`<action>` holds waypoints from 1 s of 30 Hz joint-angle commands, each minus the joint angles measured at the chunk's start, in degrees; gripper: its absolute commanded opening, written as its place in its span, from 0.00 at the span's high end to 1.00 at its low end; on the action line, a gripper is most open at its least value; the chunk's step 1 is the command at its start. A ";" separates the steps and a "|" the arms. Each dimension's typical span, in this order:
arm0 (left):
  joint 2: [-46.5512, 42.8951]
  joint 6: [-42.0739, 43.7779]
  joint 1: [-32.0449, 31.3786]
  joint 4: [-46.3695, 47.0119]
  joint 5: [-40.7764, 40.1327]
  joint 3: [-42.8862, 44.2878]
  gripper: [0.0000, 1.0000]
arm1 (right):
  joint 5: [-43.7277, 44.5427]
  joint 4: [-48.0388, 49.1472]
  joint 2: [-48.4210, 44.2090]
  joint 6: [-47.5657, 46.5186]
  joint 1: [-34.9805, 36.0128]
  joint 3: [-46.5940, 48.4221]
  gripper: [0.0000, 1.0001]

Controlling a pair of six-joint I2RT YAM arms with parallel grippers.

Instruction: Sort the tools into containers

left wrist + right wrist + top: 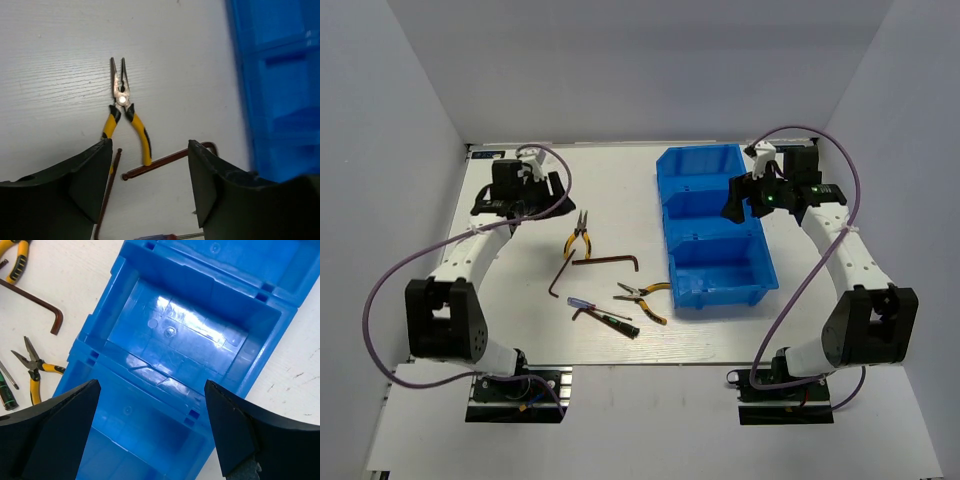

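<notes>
All the tools lie on the white table left of the three joined blue bins (pixel 672 215). They are one yellow-handled pliers (pixel 578 236), a second pliers (pixel 645 298), two brown hex keys (pixel 608 262) (pixel 559 276), a blue-red screwdriver (pixel 583 305) and a dark screwdriver (pixel 617 321). My left gripper (pixel 525 197) is open and empty, above the table behind the first pliers (pixel 124 107) and a hex key (pixel 165 161). My right gripper (pixel 745 197) is open and empty above the bins (pixel 102 315). The compartments in view hold nothing.
White walls close in the table at the back and both sides. In the right wrist view, a hex key (pixel 35 299), the second pliers (pixel 32 366) and the dark screwdriver (pixel 7 391) lie left of the bins. Each arm's purple cable loops beside it.
</notes>
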 commanded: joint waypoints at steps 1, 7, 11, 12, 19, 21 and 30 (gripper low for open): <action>3.38 3.59 -0.36 -0.47 2.57 2.28 0.32 | -1.02 0.73 0.18 -1.88 -0.22 0.70 0.09; 10.06 7.28 -0.36 -3.63 -1.02 6.67 0.69 | -8.76 -0.24 0.79 -10.15 0.13 -0.10 0.82; 11.91 8.87 -0.36 -4.25 -4.01 6.68 0.77 | -8.85 1.34 1.67 -9.00 0.30 -0.18 0.97; 12.44 8.87 -0.36 -4.25 -4.54 6.68 0.77 | -8.93 1.08 1.85 -9.61 0.22 0.08 0.77; 14.02 12.12 -0.36 -4.78 -6.92 4.23 0.64 | -8.76 -1.90 3.16 -13.22 1.18 0.95 0.36; 14.02 13.78 -1.06 -5.30 -8.92 3.08 0.53 | -8.41 -4.70 4.22 -13.83 2.06 2.71 0.36; 17.36 17.31 -2.82 -6.45 -11.93 1.66 0.45 | -5.95 -6.04 6.60 -15.68 5.67 2.55 0.36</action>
